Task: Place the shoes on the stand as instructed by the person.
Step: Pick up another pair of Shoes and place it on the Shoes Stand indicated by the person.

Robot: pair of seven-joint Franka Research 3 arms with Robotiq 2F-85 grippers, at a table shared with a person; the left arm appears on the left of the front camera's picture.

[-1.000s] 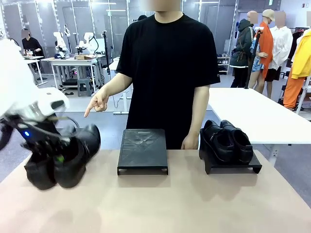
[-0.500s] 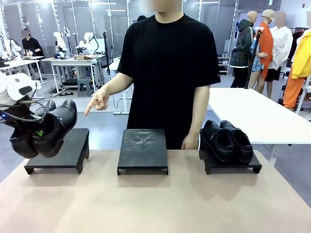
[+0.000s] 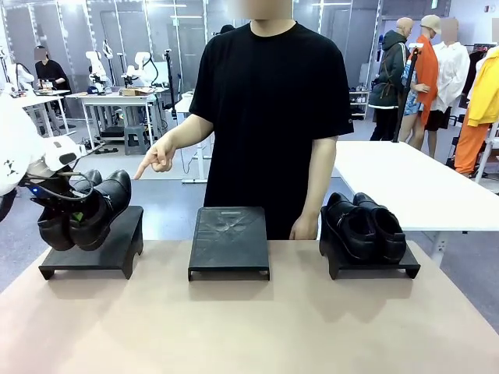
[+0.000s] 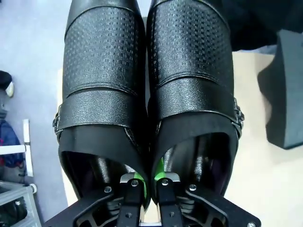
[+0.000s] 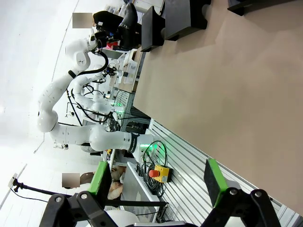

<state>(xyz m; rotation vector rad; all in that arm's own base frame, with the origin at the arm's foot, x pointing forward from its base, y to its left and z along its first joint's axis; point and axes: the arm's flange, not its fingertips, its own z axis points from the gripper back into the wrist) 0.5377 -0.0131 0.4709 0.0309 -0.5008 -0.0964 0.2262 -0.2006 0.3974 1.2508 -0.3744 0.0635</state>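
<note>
Left tool (image 4: 147, 182) pinches a pair of shoes (image 3: 84, 210) by their touching inner walls, toes tilted up, over the stand (image 3: 97, 245) at nine o'clock; right tool (image 5: 156, 182) gapes wide; the person's hand (image 3: 158, 160) points at that stand; second pair (image 3: 365, 226) sits on the three o'clock stand (image 3: 374, 269) of the desk (image 3: 249, 327).

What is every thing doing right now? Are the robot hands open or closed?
left gripper: shut, pinching the held shoes' inner sides together
held shoes: gripped, over the left stand
left stand: bare
middle stand: bare
right stand: carrying the other shoes
right gripper: open, holding nothing
person's hand: pointing down toward the left
</note>
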